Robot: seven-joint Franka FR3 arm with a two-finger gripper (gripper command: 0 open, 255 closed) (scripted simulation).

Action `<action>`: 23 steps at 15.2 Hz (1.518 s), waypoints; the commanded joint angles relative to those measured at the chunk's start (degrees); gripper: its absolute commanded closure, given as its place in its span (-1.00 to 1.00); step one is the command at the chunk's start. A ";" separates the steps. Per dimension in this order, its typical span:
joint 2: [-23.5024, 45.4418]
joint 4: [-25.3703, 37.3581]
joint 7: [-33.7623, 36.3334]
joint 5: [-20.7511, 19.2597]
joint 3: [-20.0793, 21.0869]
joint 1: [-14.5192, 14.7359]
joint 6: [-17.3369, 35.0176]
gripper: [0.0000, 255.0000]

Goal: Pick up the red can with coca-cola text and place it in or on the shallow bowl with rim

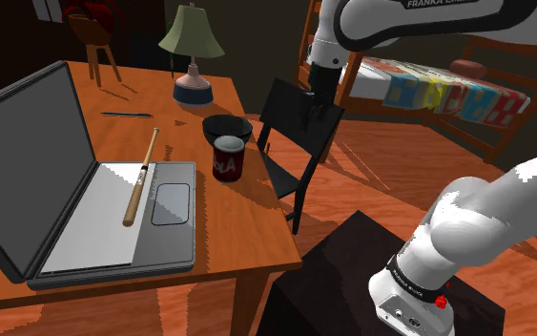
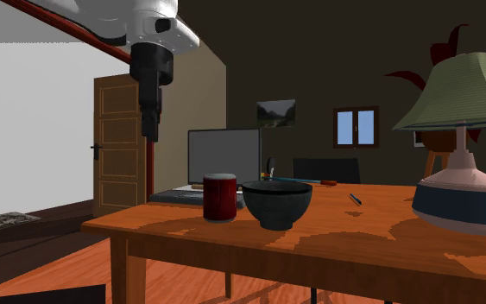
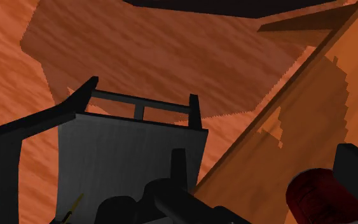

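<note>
Red can stands upright near table edge, just beside bowl, so the carry looks short | gripper hangs high over chair, off the table, jaws wide and empty, ready for the can | you approach first.

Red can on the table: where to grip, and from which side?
Take the red can round its upper side wall, descending from above: it stands upright with its top clear. Close across the shoulder view's left-right line, since the dark bowl sits close behind it there, and the laptop leaves a gap. The end effector hangs high beside the table.
</note>
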 commanded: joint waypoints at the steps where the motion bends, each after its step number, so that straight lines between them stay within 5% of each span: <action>1: 3.68 1.55 0.11 0.75 1.11 1.13 2.21 -1.00; 14: 26.92 17.93 -1.05 1.94 6.96 6.61 9.76 -1.00; 23: 28.96 14.27 -0.83 1.61 7.08 6.74 15.45 -1.00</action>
